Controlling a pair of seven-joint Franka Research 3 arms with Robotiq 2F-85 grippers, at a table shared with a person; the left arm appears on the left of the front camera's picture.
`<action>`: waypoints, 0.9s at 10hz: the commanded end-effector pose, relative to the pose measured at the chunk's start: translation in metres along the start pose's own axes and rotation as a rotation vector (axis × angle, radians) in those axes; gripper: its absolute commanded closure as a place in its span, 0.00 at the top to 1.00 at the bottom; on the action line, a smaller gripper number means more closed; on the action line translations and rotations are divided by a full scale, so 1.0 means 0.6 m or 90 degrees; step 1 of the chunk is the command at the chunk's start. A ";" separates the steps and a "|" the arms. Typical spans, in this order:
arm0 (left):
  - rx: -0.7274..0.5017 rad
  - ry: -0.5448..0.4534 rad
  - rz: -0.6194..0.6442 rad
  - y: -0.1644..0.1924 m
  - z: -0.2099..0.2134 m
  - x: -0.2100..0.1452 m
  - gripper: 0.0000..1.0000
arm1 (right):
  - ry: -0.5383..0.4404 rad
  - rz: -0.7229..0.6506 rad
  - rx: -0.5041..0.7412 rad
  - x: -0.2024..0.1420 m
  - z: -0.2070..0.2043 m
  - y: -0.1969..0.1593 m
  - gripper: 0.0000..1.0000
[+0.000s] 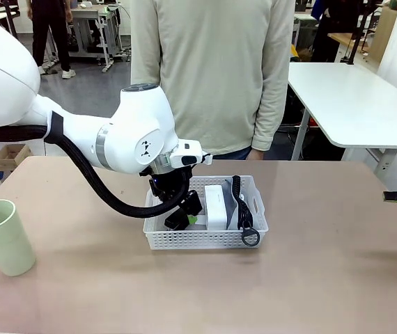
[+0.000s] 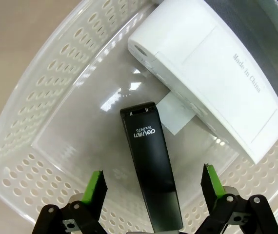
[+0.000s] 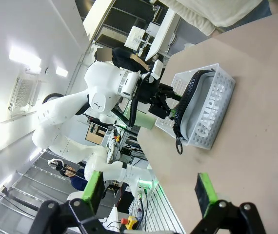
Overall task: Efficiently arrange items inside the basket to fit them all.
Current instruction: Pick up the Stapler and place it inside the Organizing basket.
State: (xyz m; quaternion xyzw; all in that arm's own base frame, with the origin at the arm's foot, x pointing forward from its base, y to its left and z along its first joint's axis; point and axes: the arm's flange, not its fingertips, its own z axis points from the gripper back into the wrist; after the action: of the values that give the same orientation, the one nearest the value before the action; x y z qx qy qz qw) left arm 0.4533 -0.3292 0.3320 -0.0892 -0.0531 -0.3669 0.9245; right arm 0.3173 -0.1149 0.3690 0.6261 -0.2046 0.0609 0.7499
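Left gripper (image 2: 153, 173) in basket (image 2: 46, 97), jaws apart either side of stapler (image 2: 146, 141) on its floor, not touching. Clock (image 2: 207, 73) beside stapler, pouch (image 3: 207, 112) beyond. Right gripper (image 3: 151, 183) apart, empty. Cup (image 1: 3, 236) outside on table (image 1: 324, 278).

Front faces person (image 1: 212, 76); wrists (left nearest) share basket (image 1: 200, 241).

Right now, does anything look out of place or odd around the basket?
Yes. The pale green cup stands alone near the table's left edge, outside the basket, while the stapler, clock and pouch are inside. The pouch's black strap loops over the basket's front rim instead of lying tucked in.
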 end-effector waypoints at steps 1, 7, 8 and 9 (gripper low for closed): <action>-0.033 -0.016 -0.020 -0.001 0.021 -0.011 1.00 | 0.008 0.012 0.003 -0.008 0.003 0.003 1.00; -0.093 -0.205 0.050 0.029 0.339 -0.112 1.00 | 0.008 0.012 0.003 -0.008 0.003 0.003 1.00; -0.111 -0.232 0.078 0.056 0.386 -0.155 1.00 | 0.008 0.012 0.003 -0.008 0.003 0.003 1.00; -0.131 -0.241 0.132 0.103 0.432 -0.208 1.00 | 0.008 0.012 0.003 -0.008 0.003 0.003 1.00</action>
State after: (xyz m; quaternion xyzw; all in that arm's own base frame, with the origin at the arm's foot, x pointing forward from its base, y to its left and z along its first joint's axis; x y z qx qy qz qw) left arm 0.4052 -0.1897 0.5640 -0.2381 -0.1862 -0.2691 0.9144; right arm 0.3171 -0.1149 0.3689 0.6263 -0.2044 0.0608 0.7498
